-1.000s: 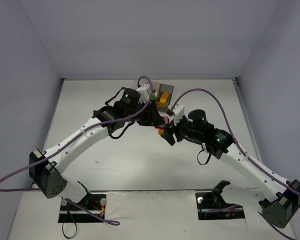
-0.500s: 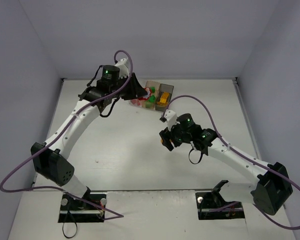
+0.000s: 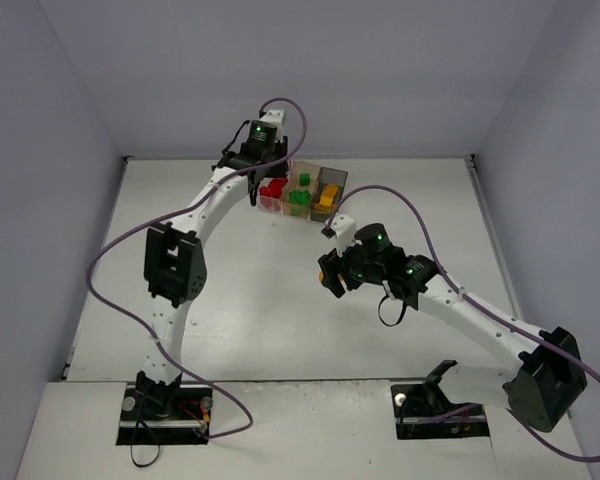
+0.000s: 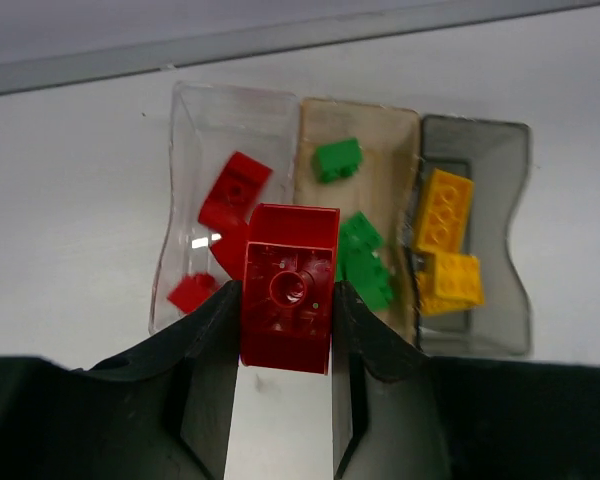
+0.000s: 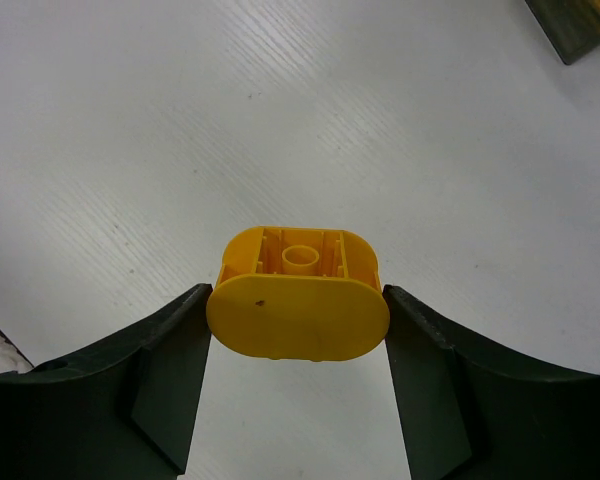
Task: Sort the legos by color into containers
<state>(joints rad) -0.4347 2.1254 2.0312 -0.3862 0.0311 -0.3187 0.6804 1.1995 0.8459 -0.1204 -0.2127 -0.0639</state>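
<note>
My left gripper [image 4: 288,305] is shut on a red lego [image 4: 290,285] held just in front of the clear container [image 4: 192,140] at the back of the table. That box holds red legos [image 4: 236,188]. The orange-tinted container [image 4: 385,128] holds green legos [image 4: 337,160], and the dark grey container [image 4: 495,165] holds yellow legos [image 4: 445,210]. From above, the left gripper [image 3: 267,178] hangs by the row of containers [image 3: 332,177]. My right gripper [image 5: 298,312] is shut on a rounded yellow lego [image 5: 298,305] above bare table, mid-table in the top view [image 3: 328,274].
Grey-lilac walls close in the white table on three sides. The back wall edge [image 4: 280,40] runs just behind the containers. A corner of the dark container [image 5: 580,25] shows at the top right of the right wrist view. Purple cables [image 3: 110,270] loop off both arms.
The left arm has swung from mid-table to the back, carrying the red lego to the clear container. The right arm came down a little with the yellow lego, then held still.
</note>
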